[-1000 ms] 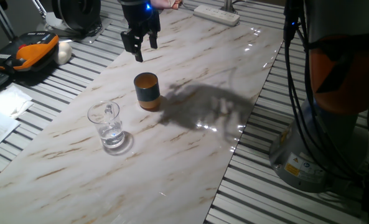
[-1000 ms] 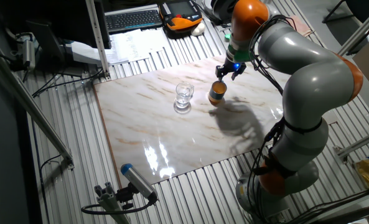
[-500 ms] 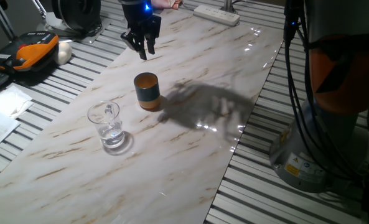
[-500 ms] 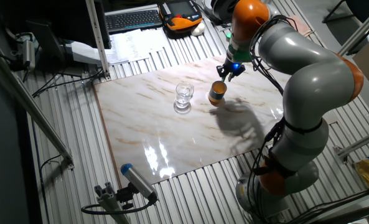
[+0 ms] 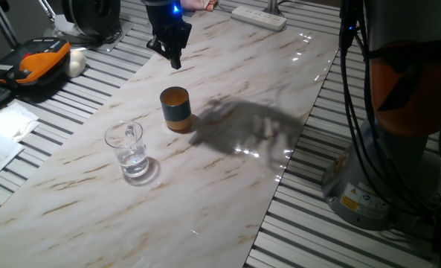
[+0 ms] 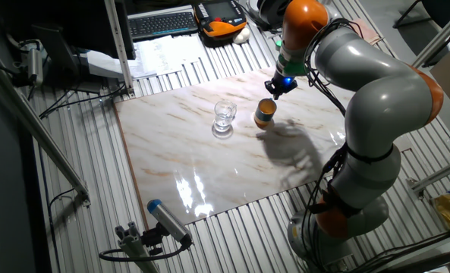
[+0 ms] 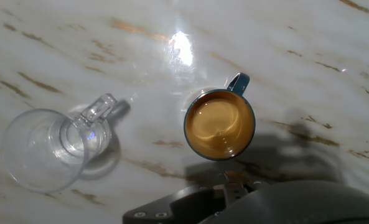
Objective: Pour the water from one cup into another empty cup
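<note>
The clear glass cup (image 5: 131, 151) with a side handle stands on the marble tabletop, holding a little water (image 5: 135, 164) at its bottom. It also shows in the other fixed view (image 6: 225, 115) and in the hand view (image 7: 50, 148). The blue-grey cup (image 5: 175, 109) with orange rim and interior stands upright to its right and looks empty (image 7: 219, 124); it also appears beside the glass (image 6: 265, 114). My gripper (image 5: 175, 62) hangs in the air behind the blue-grey cup (image 6: 275, 91). It is shut and holds nothing.
A white power strip (image 5: 259, 16) lies at the far end of the marble top (image 5: 227, 201). An orange and black device (image 5: 34, 63) and papers (image 5: 4, 123) lie on the slatted bench to the left. The arm's base (image 5: 384, 164) stands to the right.
The gripper's fingers went from spread apart to closed together, and the hand stayed at about the same height. Both cups stayed where they were.
</note>
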You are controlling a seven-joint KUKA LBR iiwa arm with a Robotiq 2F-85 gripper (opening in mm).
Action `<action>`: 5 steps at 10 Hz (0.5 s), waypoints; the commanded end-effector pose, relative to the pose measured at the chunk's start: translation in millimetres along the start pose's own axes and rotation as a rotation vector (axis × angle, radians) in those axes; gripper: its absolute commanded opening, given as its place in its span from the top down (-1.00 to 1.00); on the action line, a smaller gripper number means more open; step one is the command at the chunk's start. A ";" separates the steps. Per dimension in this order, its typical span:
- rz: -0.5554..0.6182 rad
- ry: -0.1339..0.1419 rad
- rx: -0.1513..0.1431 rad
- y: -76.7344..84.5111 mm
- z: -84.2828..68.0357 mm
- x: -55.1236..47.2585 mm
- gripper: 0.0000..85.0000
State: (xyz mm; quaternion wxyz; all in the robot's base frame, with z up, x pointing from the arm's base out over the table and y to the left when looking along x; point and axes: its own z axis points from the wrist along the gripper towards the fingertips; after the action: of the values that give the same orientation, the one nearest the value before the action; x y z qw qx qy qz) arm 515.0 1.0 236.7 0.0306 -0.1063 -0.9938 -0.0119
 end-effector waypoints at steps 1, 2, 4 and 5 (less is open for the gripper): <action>0.000 0.000 0.000 0.0 0.0 -0.1 1.00; 0.002 0.000 -0.002 0.1 0.1 -0.2 1.00; 0.003 0.001 -0.006 0.1 0.3 -0.4 1.00; 0.003 0.001 -0.006 0.1 0.3 -0.4 1.00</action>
State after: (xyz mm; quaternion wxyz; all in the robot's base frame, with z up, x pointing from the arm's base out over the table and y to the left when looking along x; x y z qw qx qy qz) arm 515.4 1.0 236.3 0.0308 -0.1079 -0.9936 -0.0151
